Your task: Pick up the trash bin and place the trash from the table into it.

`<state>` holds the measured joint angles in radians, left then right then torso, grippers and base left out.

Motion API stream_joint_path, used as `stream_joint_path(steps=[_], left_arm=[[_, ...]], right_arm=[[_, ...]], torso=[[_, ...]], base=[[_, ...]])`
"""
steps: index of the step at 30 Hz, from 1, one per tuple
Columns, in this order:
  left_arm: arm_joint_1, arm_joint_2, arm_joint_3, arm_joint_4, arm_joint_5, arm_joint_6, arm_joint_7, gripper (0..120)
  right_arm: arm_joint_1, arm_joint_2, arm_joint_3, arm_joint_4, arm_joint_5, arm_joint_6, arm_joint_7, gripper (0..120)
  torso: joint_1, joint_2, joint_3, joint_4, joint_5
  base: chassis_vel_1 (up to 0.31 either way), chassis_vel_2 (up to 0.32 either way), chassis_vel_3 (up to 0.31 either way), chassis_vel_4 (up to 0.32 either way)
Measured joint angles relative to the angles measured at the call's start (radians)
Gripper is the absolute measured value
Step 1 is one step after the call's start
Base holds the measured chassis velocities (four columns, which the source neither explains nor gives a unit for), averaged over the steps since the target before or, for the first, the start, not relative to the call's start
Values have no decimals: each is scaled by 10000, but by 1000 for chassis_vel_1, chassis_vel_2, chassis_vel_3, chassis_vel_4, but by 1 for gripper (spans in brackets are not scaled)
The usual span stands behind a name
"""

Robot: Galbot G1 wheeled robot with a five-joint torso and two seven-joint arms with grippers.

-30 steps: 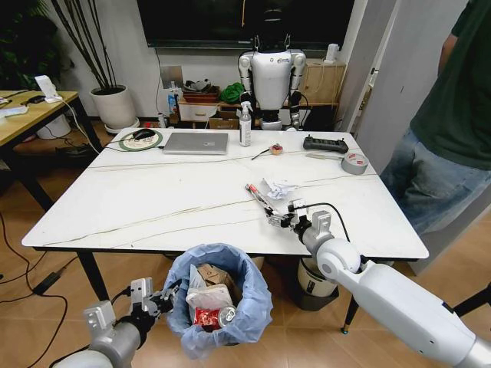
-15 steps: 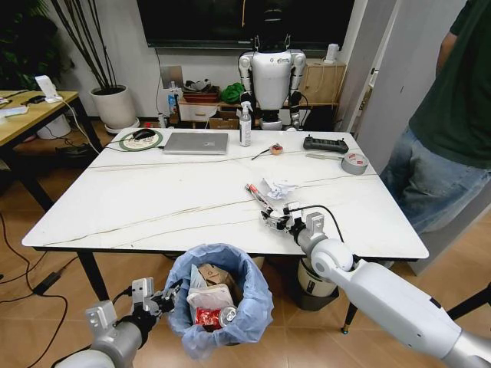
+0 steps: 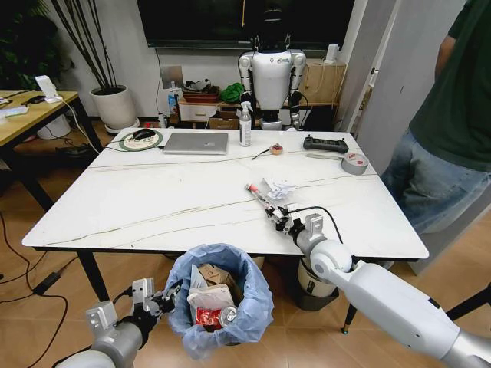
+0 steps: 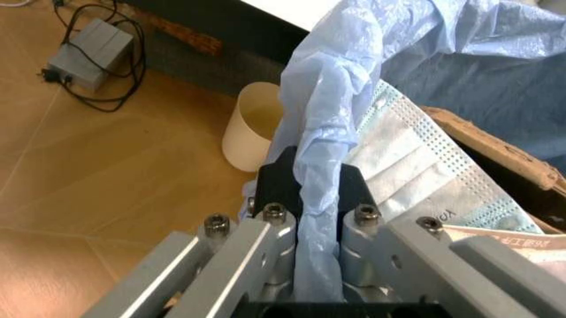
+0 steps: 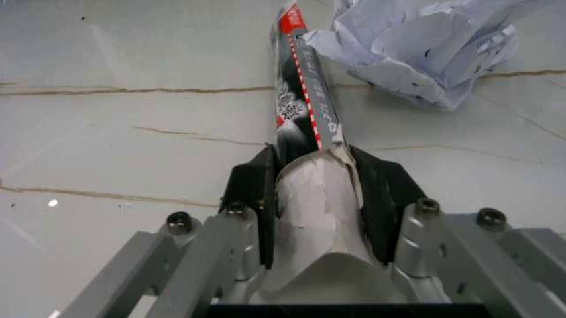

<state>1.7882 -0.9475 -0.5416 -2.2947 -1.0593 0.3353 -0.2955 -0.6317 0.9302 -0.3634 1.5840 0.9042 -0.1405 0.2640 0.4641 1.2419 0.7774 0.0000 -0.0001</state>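
White veined desk (image 3: 153, 199) carries the red-and-black wrapper tube (image 5: 301, 99) clamped in the right gripper (image 3: 278, 218) jaws beside crumpled paper (image 3: 276, 188); lift it clear before swinging over the blue-bagged trash bin (image 3: 219, 295), whose liner the left gripper (image 4: 305, 192) jaws pinch below the desk's edge.

My left gripper (image 3: 157, 300) sits low at my front left, below table height, fingers (image 4: 281, 192) pinched tight on the trash bin's blue liner (image 4: 323, 172). My right arm stretches forward over the table's near edge, its gripper (image 3: 275, 214) clamped on a long black-and-red wrapper (image 5: 301, 99).
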Motion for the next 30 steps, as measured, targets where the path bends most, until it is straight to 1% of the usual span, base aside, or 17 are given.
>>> stream_joint_path(steps=[1, 2, 5, 9, 14, 17, 18, 19, 22, 24, 25, 30], left_arm=[[1, 0, 0, 0, 0, -1, 1, 2], [1, 0, 0, 0, 0, -1, 1, 2], [-9, 1, 8, 3, 2, -3, 4, 2], [-53, -3, 52, 43, 4, -3, 5, 2], [-102, 23, 56, 51, -30, -3, 5, 2], [-106, 63, 33, 50, -94, -3, -1, 2], [-106, 63, 33, 50, -94, -3, -1, 2], [-105, 77, 26, 51, -106, -3, -5, 2], [-114, 88, 55, 51, -109, -3, -6, 2], [-118, 100, 66, 51, -109, -3, -11, 2], [-118, 100, 66, 51, -109, -3, -11, 2], [-106, 127, 60, -71, -165, 3, -85, 2]], right_arm=[[-1, 7, -1, 8, 1, 13, -10, 22], [-1, 7, -1, 8, 1, 13, -10, 22], [35, 4, -3, 54, 26, 57, -94, 9], [66, -93, -24, 365, 148, 120, -212, 0], [36, -263, -87, 832, 242, 239, -335, 0], [-117, -591, -78, 1533, 346, 466, -633, 0], [-117, -591, -78, 1533, 346, 466, -633, 0], [-235, -819, -15, 2056, 458, 605, -876, 0], [-467, -1287, 142, 2896, 529, 1085, -1405, 0], [-586, -1519, 204, 3221, 536, 1303, -1698, 0], [-586, -1519, 204, 3221, 536, 1303, -1698, 0], [-1213, -2726, 272, 4656, 151, 2064, -3459, 0]], torso=[[0, 0, 0, 0, 0], [0, 0, 0, 0, 0], [0, 0, 1, 0, 1], [0, -1, 1, 0, 0], [0, 0, 0, 1, 0], [1, -1, 1, 1, 1], [1, -1, 1, 1, 1], [0, -2, 0, 0, 2], [0, -2, 0, 1, 1], [0, -2, 0, 0, 2], [0, -2, 0, 0, 2], [0, -2, 0, 2, 1]], base=[[0, 0, 0, 0], [0, 0, 0, 0], [0, 0, 0, 0], [0, 0, 0, 0], [0, 0, 0, 0], [0, 0, 0, 0], [0, 0, 0, 0], [0, 0, 0, 0], [0, 0, 0, 0], [0, 0, 0, 0], [0, 0, 0, 0], [0, 0, 0, 0]])
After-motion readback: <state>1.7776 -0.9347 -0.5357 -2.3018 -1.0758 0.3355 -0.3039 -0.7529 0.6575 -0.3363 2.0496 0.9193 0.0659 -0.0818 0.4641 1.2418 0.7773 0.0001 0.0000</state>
